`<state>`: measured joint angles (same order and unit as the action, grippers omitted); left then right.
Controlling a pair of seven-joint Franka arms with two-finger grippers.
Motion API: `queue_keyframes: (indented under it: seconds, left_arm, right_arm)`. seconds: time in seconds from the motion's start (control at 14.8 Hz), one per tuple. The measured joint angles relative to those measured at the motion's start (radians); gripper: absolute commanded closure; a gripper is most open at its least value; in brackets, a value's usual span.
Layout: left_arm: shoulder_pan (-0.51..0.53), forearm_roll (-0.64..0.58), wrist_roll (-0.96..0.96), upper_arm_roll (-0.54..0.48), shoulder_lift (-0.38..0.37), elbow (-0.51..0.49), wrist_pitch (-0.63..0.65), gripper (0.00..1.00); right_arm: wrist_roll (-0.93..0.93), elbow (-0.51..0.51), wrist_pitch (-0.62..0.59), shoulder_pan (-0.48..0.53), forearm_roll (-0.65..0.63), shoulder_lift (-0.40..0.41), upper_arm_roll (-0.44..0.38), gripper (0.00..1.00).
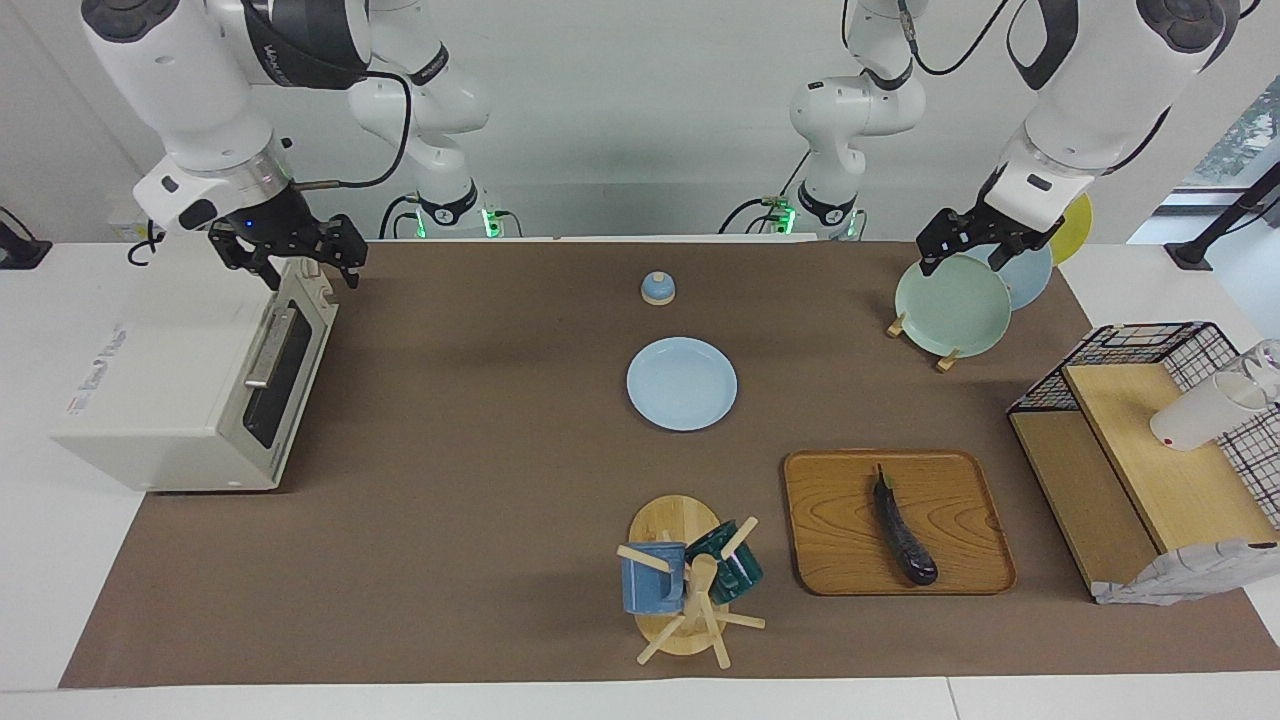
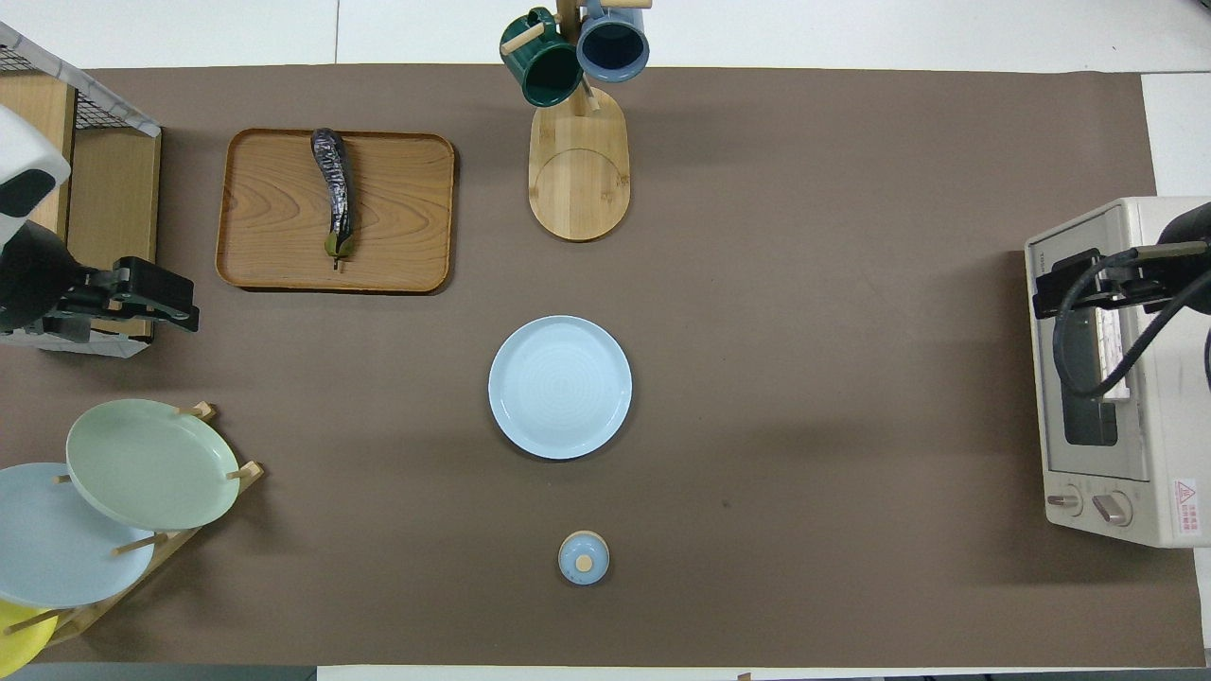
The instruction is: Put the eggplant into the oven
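Note:
The eggplant (image 1: 903, 530) (image 2: 333, 189) is dark purple and glossy. It lies crosswise on a wooden tray (image 1: 830, 520) (image 2: 274, 208) toward the left arm's end of the table, with nothing touching it. At the right arm's end stands the off-white oven (image 1: 170, 390) (image 2: 1135, 397), its dark glass door closed. My right gripper (image 1: 312, 276) (image 2: 1055, 284) hangs open and empty just over the oven's top edge, near the door. My left gripper (image 1: 960, 262) (image 2: 166, 303) is open and empty in the air near the plate rack.
A light blue plate (image 1: 682, 384) sits mid-table, a small blue lid (image 1: 657, 288) nearer the robots. A mug tree (image 1: 690, 590) stands beside the tray. The plate rack (image 1: 952, 305) and a wire basket shelf (image 1: 1150, 440) holding a white cup (image 1: 1200, 415) fill the left arm's end.

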<state>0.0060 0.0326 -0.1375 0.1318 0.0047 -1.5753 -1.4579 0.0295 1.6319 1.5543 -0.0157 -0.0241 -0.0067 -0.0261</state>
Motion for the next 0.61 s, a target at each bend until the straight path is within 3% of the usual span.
queue_keyframes:
  seconds: [0.61]
  left_arm:
    - [-0.001, 0.001, 0.0, 0.001, 0.0, 0.0, -0.012, 0.0]
  right_arm:
    - [0.0, 0.0, -0.004, 0.001, 0.0, -0.014, -0.001, 0.0]
